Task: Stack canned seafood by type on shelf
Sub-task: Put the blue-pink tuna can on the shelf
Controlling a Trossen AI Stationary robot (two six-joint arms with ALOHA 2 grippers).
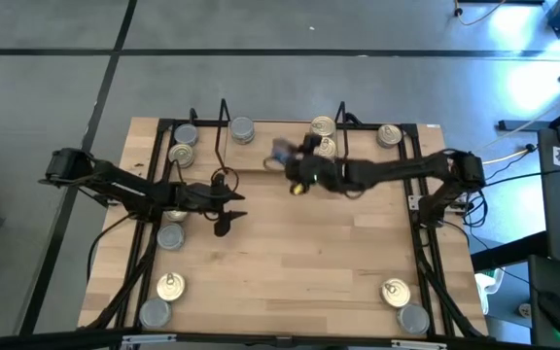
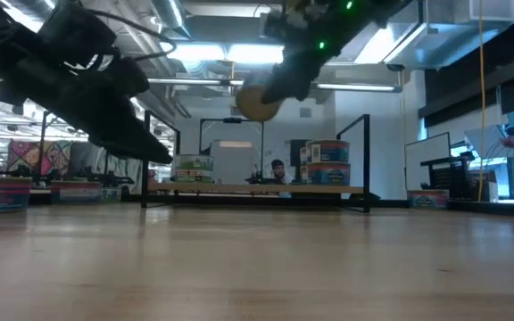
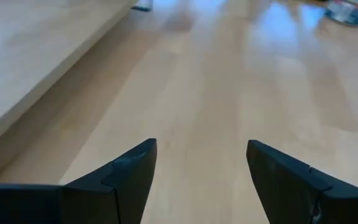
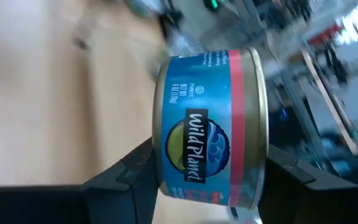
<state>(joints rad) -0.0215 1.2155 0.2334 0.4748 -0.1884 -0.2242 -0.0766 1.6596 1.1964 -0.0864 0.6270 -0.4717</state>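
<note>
right gripper (image 4: 207, 180): closed on a blue-labelled tin (image 4: 211, 124), pinched across its lids so it's carried on edge. It's held up in the air near the back of the table, just in front of the shelf (image 1: 224, 115), probably so it can be tipped flat onto a matching stack.

left gripper (image 3: 201, 171): fingers spread wide, nothing between them, parked low over bare wood on the left side; looks like it's kept out of the way.

shelf stock: a stack of blue tins (image 2: 330, 163) is already set on the base, green-labelled ones (image 2: 193, 168) further along.

loose tins: a few more are scattered at the table corners (image 1: 170, 286).

hard to tell: the held tin's lid type can't be read, and the labels on the far tins are too small.
</note>
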